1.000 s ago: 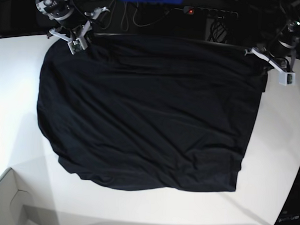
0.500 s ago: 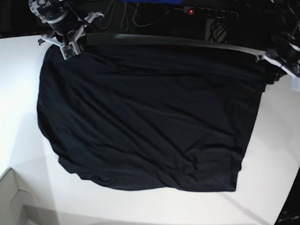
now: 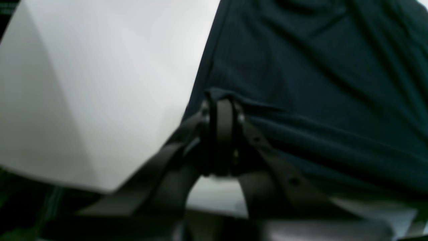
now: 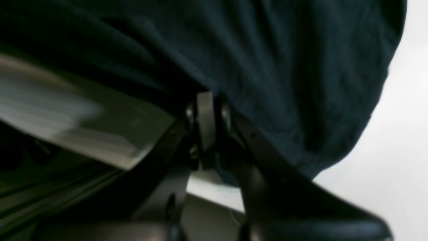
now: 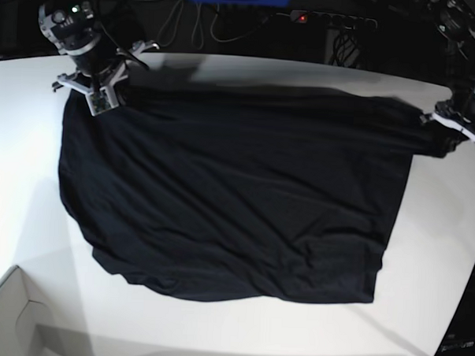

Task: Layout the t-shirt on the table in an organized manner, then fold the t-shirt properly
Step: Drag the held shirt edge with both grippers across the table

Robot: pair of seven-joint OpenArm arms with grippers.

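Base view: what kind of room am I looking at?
Probably a robotics lab: two robot arms pinch a plain black t-shirt on a glossy white table, with a power strip and loose cables behind.

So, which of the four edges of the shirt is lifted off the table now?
The far edge of the t-shirt, stretched between the left gripper and right gripper. The other three lie flat on the table.
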